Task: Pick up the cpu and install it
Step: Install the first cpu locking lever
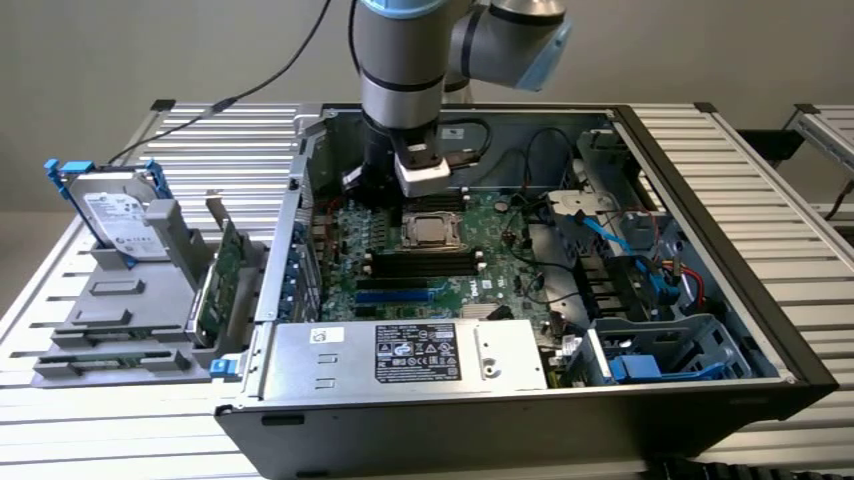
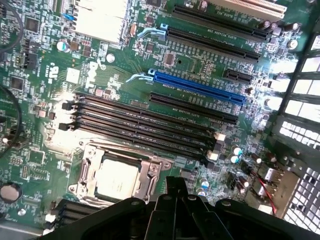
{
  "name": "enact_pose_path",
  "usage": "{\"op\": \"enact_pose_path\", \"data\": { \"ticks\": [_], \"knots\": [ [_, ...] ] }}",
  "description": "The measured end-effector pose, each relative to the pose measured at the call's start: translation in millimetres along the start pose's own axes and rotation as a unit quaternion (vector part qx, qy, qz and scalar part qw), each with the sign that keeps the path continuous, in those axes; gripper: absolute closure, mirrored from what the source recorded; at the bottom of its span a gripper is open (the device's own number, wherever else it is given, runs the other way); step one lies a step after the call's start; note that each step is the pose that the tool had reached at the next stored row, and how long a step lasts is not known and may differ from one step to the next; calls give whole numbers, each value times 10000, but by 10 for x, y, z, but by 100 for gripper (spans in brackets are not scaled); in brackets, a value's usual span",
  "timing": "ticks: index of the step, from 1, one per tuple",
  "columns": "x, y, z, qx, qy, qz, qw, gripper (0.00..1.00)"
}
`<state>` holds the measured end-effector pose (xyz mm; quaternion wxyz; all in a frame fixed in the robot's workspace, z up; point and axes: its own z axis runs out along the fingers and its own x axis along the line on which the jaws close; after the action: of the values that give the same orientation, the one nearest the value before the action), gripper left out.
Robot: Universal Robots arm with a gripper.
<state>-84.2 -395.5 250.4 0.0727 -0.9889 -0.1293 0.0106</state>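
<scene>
- The cpu (image 2: 117,181) lies flat in its socket on the motherboard (image 2: 45,145), inside the open computer case (image 1: 747,260), beside the black memory slots (image 2: 140,125).
- The gripper (image 1: 424,178) hangs beside the socket, jaws shut, holding nothing visible.
- Risk, as a judgement: a slightly tilted chip could bend socket pins if pressed.
- The fingertips are in view; whether the socket frame is latched is unclear.
</scene>
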Motion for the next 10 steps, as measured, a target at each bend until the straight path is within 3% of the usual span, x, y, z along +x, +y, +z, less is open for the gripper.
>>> {"op": "enact_pose_path", "data": {
  "ticks": [6, 10],
  "knots": [
    [4, -28, -189, 0, 0, -1, 10000, 89],
    [77, -23, -275, 6, 1, -1, 10000, 89]
  ]
}}
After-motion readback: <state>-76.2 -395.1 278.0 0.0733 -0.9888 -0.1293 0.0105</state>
